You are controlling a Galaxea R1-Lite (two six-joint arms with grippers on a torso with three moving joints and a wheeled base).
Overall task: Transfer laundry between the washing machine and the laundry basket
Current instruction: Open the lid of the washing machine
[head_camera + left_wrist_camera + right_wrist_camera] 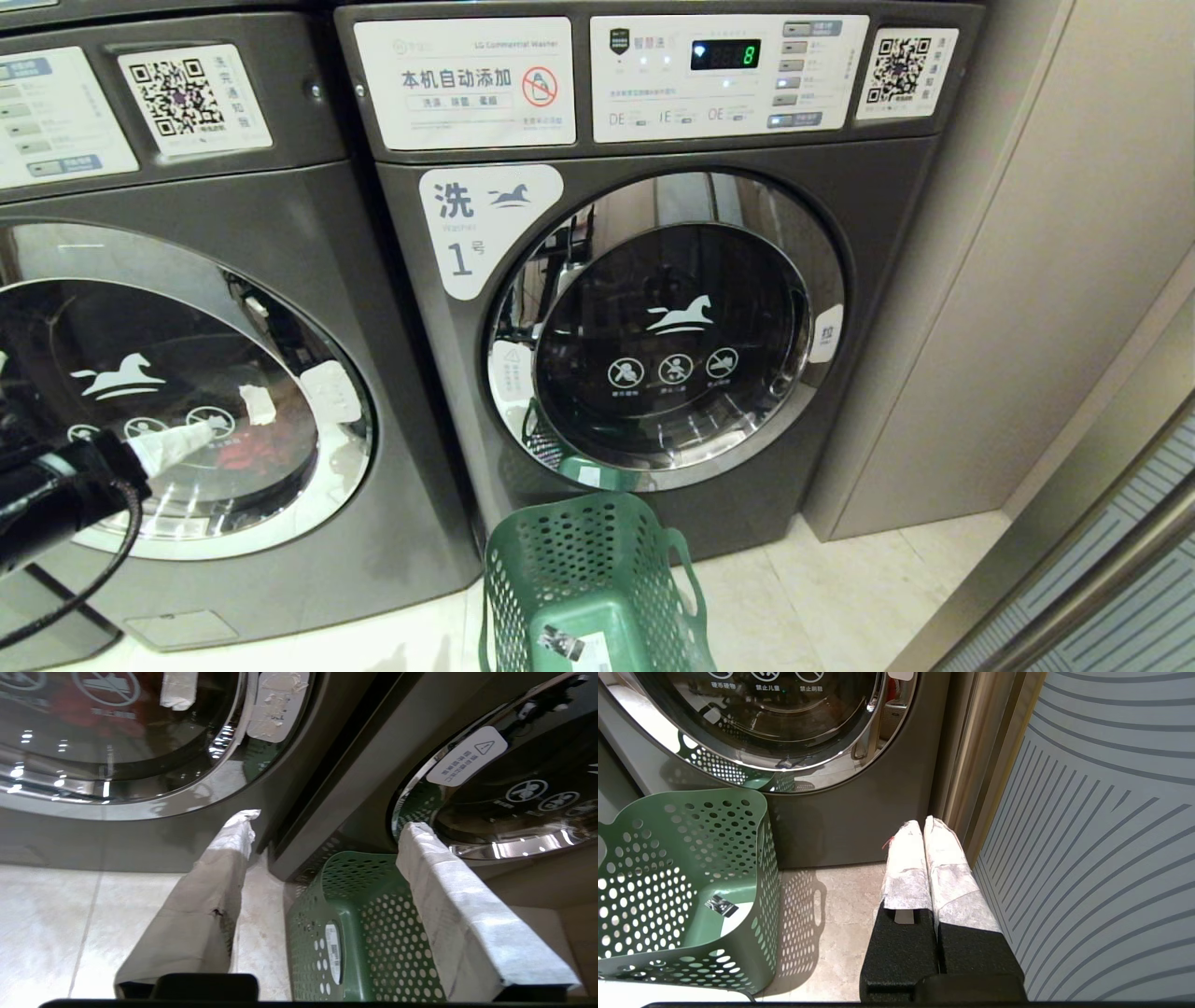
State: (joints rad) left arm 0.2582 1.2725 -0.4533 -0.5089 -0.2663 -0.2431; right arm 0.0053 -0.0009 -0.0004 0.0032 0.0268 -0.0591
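Observation:
The dark grey washing machine stands at the left with its chrome-ringed glass door closed. Red laundry shows behind the glass. My left gripper hovers in front of that door's lower part. In the left wrist view the left gripper is open, its white-wrapped fingers spread wide with nothing between them. The green perforated laundry basket sits on the floor before the machine labelled 1, holding no laundry, with a sticker on its base. My right gripper is shut and empty, low at the right.
The like machine labelled 1 stands on the right, door closed, with a white tab on its rim. A beige wall panel and a striped glass panel close in the right side. Pale floor tiles lie beside the basket.

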